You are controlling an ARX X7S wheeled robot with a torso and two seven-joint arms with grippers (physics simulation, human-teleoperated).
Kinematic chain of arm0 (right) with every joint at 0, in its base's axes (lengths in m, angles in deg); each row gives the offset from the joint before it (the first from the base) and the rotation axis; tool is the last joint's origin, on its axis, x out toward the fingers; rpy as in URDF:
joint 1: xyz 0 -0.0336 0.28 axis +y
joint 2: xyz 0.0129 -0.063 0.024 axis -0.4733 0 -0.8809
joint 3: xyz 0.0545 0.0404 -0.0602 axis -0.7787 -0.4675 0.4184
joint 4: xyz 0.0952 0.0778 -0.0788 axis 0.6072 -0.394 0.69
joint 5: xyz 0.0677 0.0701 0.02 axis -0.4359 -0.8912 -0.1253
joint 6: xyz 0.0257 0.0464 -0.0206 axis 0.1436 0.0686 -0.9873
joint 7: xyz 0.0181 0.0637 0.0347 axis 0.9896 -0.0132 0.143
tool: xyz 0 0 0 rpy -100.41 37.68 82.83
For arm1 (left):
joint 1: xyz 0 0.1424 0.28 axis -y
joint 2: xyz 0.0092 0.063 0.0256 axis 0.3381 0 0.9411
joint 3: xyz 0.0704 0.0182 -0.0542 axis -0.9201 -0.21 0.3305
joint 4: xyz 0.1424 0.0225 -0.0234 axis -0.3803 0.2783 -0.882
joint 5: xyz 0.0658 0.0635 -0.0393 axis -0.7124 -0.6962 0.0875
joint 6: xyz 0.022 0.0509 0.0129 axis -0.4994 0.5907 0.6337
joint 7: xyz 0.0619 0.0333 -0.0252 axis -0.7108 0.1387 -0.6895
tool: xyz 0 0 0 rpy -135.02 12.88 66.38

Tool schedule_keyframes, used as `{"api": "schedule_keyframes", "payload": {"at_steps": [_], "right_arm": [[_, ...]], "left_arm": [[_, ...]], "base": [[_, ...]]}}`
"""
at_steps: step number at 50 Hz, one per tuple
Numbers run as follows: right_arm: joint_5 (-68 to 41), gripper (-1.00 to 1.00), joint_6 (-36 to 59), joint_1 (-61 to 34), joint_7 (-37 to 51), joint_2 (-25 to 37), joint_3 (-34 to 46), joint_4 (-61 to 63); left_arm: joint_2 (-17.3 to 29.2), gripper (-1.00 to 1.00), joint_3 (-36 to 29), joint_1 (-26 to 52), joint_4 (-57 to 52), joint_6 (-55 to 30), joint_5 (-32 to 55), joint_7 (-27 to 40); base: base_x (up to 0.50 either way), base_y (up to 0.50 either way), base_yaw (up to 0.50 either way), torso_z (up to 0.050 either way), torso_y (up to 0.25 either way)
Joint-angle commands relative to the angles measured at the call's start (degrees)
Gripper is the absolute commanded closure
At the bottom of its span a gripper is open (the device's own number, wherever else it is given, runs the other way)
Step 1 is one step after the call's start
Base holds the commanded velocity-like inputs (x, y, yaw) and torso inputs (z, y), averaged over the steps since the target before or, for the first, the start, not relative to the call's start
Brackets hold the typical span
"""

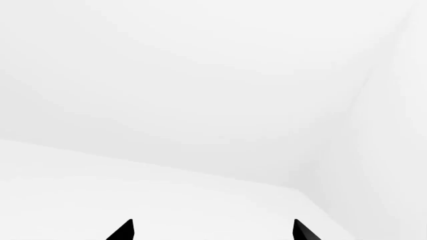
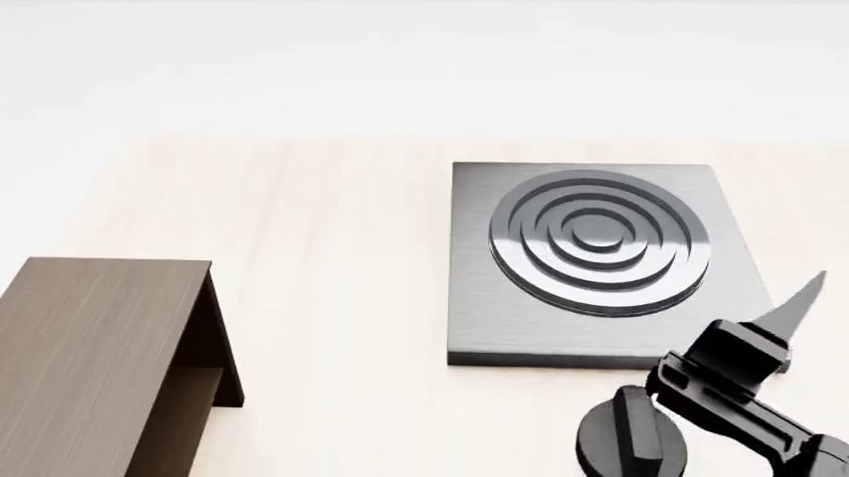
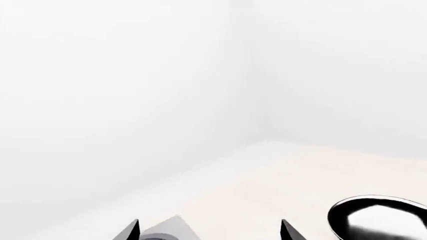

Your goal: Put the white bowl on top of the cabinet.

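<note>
The cabinet (image 2: pixel 99 368) is cut off by the head view's left and bottom edges, well apart from the right pincer (image 2: pixel 804 298), whose arm runs out at the bottom right corner; only one fingertip shows. In the right wrist view the frying pan (image 3: pixel 380 217) beyond that pincer's tips (image 3: pixel 210 231) is cropped, and so is the stove plate (image 3: pixel 167 231) between them. The left pincer (image 1: pixel 213 231) shows only two tips; the white bowl appears in no view.

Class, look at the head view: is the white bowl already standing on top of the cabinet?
No. The cabinet's flat top is bare, and no bowl shows anywhere in that view.
</note>
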Motion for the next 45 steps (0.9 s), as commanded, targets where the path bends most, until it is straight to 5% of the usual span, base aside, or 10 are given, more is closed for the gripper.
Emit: {"api": "schedule_keyframes", "payload": {"at_steps": [1, 27, 45], "right_arm": [[-15.3, -1.00, 11.3, -7.9, 11.9, 3.2, -10.7, -2.1], [-36.0, -1.00, 18.1, -9.4, 27.7, 6.6, -26.2, -5.8], [-41.2, -1.00, 16.1, 5.3, 29.0, 9.9, -49.0, -4.1]], "left_arm": [[0.2, -1.00, -0.4, 0.4, 0.6, 0.0, 0.2, 0.1], [0.5, -1.00, -1.2, 0.9, 1.6, 0.1, 0.3, 0.0], [0.8, -1.00, -1.5, 0.8, 1.6, 0.2, 0.3, 0.3]], "base": [[0.00, 0.00, 0.00, 0.000, 0.000], [0.00, 0.00, 0.00, 0.000, 0.000], [0.00, 0.00, 0.00, 0.000, 0.000]]}}
